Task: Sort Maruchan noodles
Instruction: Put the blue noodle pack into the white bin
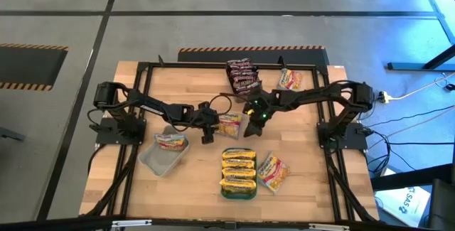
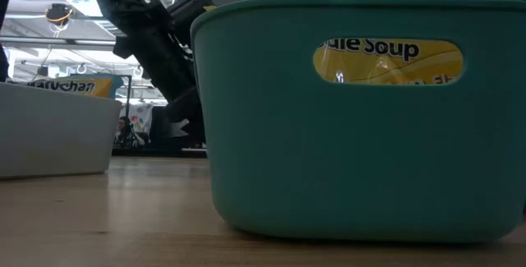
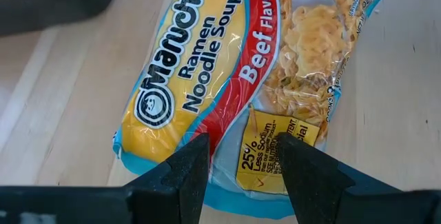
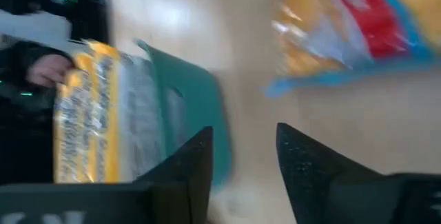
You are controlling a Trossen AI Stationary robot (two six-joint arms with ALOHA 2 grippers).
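Observation:
A yellow-and-red beef noodle packet [image 1: 229, 124] [image 3: 227, 79] lies flat on the table's middle. My left gripper [image 1: 210, 126] [image 3: 238, 162] is open just over the packet's end, one finger at each side of its label. My right gripper [image 1: 249, 127] [image 4: 241, 155] is open and hovers at the packet's other side, holding nothing. Yellow packets fill the teal tray [image 1: 238, 191] [image 4: 189, 100]. One packet lies in the translucent tray [image 1: 158, 161]. Dark packets [image 1: 242, 77] are in a dark tray, and two more yellow-red packets [image 1: 288, 79] [image 1: 272, 172] lie on the table. My left gripper is open over the label end [image 3: 265, 151] of the beef packet, coming from above. I cannot tell whether its fingertips touch the wrapper. The packet lies flat on the table.
In the low view the teal tray [image 2: 362, 135] fills the foreground, with the whitish tray [image 2: 49, 131] to its left and a dark arm [image 2: 160, 45] behind. The black frame rails [image 1: 142, 89] border the table. Bare wood shows near the table's right near corner.

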